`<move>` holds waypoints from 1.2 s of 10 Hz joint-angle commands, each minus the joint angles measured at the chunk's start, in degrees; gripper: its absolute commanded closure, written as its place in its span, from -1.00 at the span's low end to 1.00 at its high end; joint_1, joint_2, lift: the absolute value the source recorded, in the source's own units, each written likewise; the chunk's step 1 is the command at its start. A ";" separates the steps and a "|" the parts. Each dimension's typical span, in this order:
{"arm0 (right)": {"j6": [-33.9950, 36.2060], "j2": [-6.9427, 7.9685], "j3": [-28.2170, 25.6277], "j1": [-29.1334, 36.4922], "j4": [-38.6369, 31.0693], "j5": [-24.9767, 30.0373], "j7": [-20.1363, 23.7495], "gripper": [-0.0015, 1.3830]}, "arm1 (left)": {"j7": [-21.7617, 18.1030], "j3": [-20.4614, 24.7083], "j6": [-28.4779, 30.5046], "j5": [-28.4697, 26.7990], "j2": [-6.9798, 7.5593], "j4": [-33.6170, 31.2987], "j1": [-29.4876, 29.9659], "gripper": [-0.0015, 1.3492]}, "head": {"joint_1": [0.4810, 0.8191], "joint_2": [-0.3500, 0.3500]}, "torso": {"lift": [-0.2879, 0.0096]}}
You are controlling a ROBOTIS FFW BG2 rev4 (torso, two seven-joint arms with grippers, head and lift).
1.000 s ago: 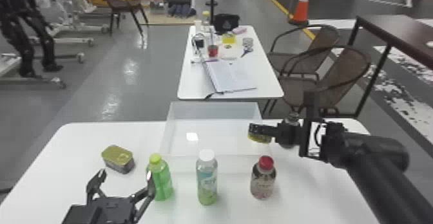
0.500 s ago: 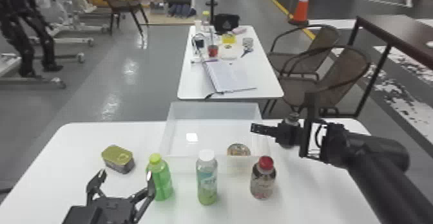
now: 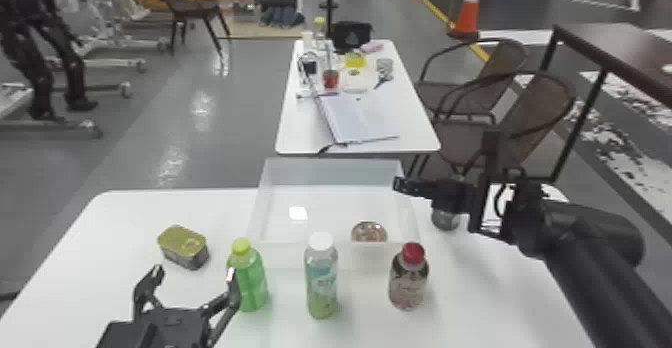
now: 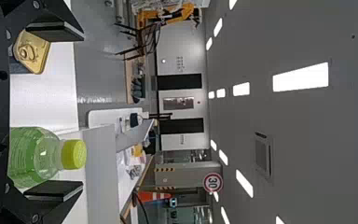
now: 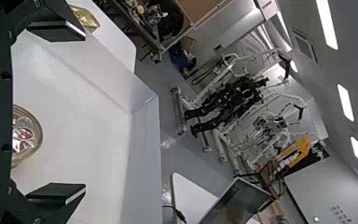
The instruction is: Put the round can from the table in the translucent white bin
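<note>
Nearest, the left hand [image 3: 195, 273] waits at the near left of the worktop [image 3: 125, 217], its fingers spread wide with nothing between them, one fingertip close by the green bottle with the yellow-green cap [image 3: 252, 282]. In line with that bottle stand the white-capped bottle [image 3: 321, 287] and the red-capped bottle [image 3: 409, 282]. A little farther back on the left sits the rectangular tin [image 3: 183, 247], outside the translucent white bin [image 3: 332, 172].

Just inside the bin's near wall, towards its right side, the round can [image 3: 369, 232] rests on the bin floor, its round face showing. This is what has just changed: a second ago the can hung from the right hand [image 5: 84, 112] over the bin's right side; now it is down inside, and that hand's fingers stand wide apart, holding nothing. The hand is at the bin's right wall, well clear of the floor.

So the placing looks done, in my judgement. What remains is to draw the right arm away without catching the wall. Beyond the bin, a second table [image 3: 300, 137] carries an open notebook [image 3: 360, 117].
</note>
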 commanded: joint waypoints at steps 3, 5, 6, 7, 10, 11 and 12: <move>-6.92 -0.23 -3.32 13.69 -25.05 0.84 -12.27 -0.78 | 0.00 -0.09 0.38 0.10 -0.15 -0.32 0.14 -0.74 | -0.60 0.00 | 0.26; -11.49 0.91 -4.55 23.98 -35.68 3.04 -18.69 -0.83 | 0.00 -0.17 0.64 0.10 -0.15 -0.32 0.23 -0.74 | -0.60 0.00 | 0.26; -14.56 1.88 -4.55 29.43 -41.04 4.80 -22.29 -0.93 | 0.00 -0.17 0.73 0.01 -0.15 -0.32 0.05 -0.74 | -0.60 0.00 | 0.26; -18.70 3.19 -4.55 35.31 -44.73 5.24 -25.10 -0.95 | 0.00 -0.17 0.73 -0.16 -0.15 -0.32 -0.12 -0.74 | -0.60 0.00 | 0.26; -30.12 5.39 -4.37 49.99 -50.97 9.28 -31.43 -0.93 | 0.00 0.09 0.38 -0.16 -0.15 -0.32 0.23 -0.74 | -0.60 0.00 | 0.26; -33.29 6.18 -4.29 53.95 -52.03 8.66 -34.42 -0.93 | 0.00 0.18 0.20 -0.16 -0.15 -0.41 0.32 -0.74 | -0.60 0.00 | 0.26; -34.16 6.94 -4.46 57.29 -54.14 9.19 -36.35 -0.93 | 0.00 0.35 0.20 -0.16 -0.15 -0.41 0.76 -0.74 | -0.60 0.00 | 0.26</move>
